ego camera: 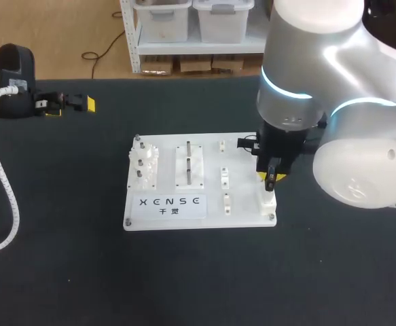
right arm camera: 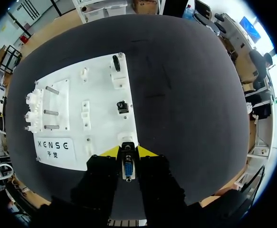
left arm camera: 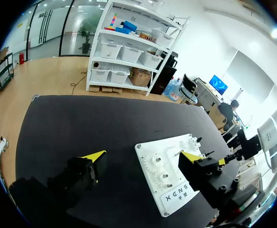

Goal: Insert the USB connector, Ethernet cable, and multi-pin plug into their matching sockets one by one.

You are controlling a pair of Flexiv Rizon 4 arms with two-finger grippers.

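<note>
in the lower right of the head view the right claw (ego camera: 271, 178) is closed on the multi-pin plug (right arm camera: 128, 169), with a yellow tip on each side of it. the plug stays in line with the fingers and sits just before the white socket block (right arm camera: 127, 138) at the near right corner of the white board (ego camera: 242, 212), and i judge this grip keeps it square for pushing in. far at the upper left of the desk (ego camera: 62, 258) the left claw (ego camera: 71, 107) rests wide open and empty, well apart from the board, probably to leave room.
</note>
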